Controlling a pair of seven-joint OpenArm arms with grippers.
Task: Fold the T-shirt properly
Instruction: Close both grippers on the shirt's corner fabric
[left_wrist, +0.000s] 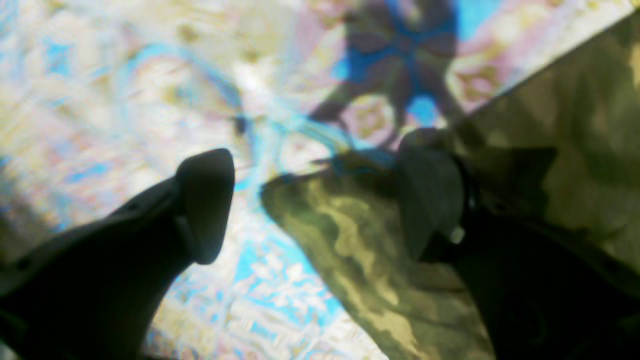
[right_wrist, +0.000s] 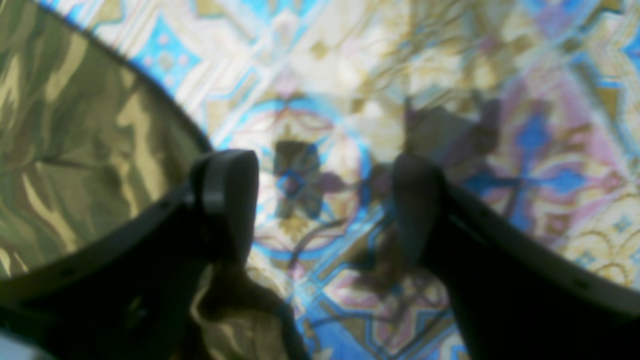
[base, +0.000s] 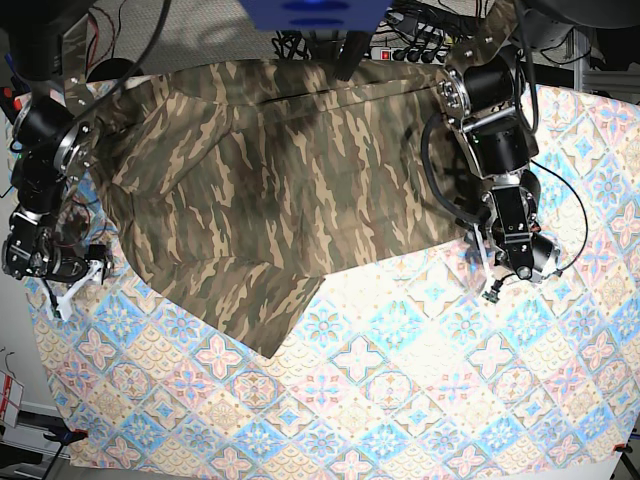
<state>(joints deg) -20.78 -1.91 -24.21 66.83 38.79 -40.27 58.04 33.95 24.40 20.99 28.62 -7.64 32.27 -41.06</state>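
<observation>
The left end effector (left_wrist: 320, 200) hangs low over the worktop with its two dark fingers (left_wrist: 207, 200) spread wide and nothing between them. From its wrist view, one finger sits over the patterned cloth (left_wrist: 125, 100) and the other over a pointed corner of the T-shirt (left_wrist: 360, 240), though the picture is too blurred to say whether that finger touches the fabric. In the base view this end effector (base: 497, 268) is at the shirt's edge on the right side of the scene, just where the camouflage meets the tiles.

The right end effector (right_wrist: 325, 200) is likewise released, fingers (right_wrist: 230, 195) apart and empty. Its wrist view shows the tiled cloth (right_wrist: 400, 75) between the fingers, with the curved edge of the T-shirt (right_wrist: 75, 150) off to one side and a little more camouflage fabric near the bottom of the frame. In the base view it (base: 70, 288) sits low at the far left, beside the shirt's edge.

The T-shirt (base: 290, 170) lies spread across the back half of the worktop, on top of the blue, pink and cream cloth (base: 400, 400). It is mostly flat with shallow wrinkles, and one flap reaches forward toward the middle of the worktop, ending in a blunt corner. The front half of the cloth is uncovered.
</observation>
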